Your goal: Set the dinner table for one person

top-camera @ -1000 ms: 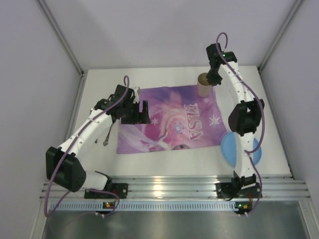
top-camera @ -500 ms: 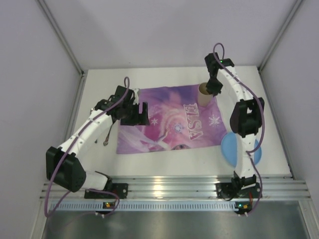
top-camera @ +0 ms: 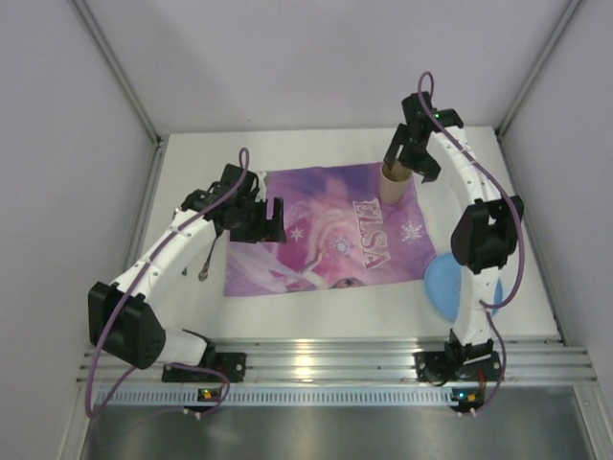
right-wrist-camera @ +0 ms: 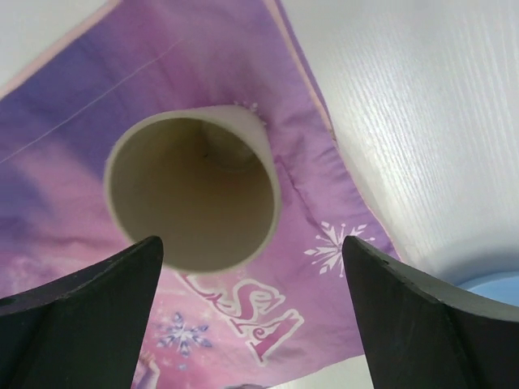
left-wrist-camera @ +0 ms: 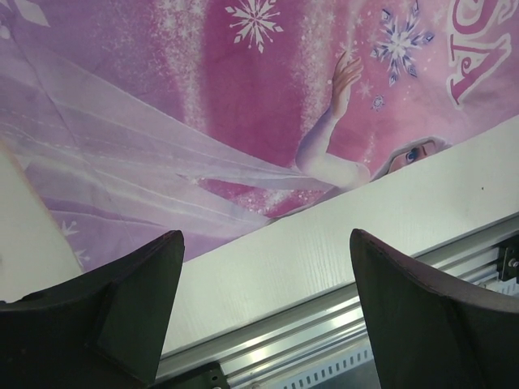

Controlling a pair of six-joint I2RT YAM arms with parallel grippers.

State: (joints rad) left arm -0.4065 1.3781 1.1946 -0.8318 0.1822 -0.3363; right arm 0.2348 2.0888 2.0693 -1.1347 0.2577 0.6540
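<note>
Cup at upper centre-right looks light, rigid, graspable across its rim; right gripper spread, empty; left gripper likewise.

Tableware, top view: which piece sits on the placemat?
The tan cup, upright at the far right corner of the placemat; the blue plate and the utensil lie beside it on the white table.
</note>
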